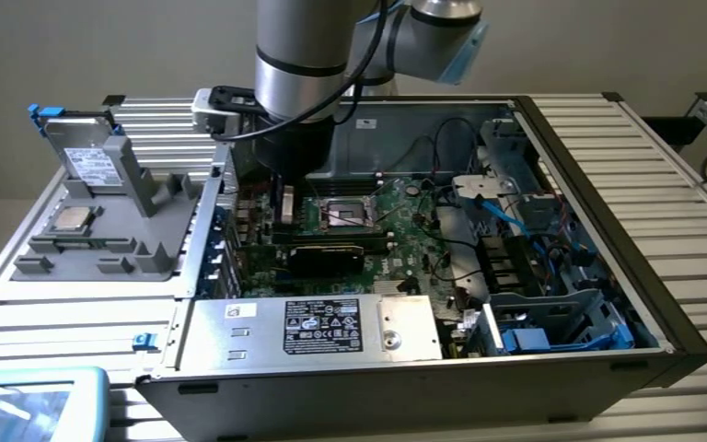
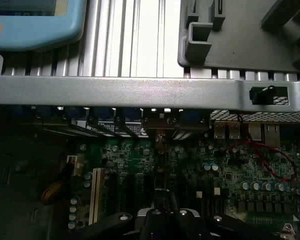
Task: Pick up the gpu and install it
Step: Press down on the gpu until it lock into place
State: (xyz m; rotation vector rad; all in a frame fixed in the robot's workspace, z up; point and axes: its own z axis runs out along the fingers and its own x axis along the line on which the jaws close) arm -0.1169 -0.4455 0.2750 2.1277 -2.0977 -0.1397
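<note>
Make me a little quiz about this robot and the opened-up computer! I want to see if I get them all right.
1. True or false: the computer case is open, so the green motherboard inside can be seen.
2. Where does the robot arm reach?
A. Down into the open case, over the motherboard
B. Over the grey tray outside the case
C. Onto the blue-edged screen in the corner
3. Fill in: the silver box at the near edge of the case carries a ____ label.

Key: 1 true; 2 A; 3 black.
</note>
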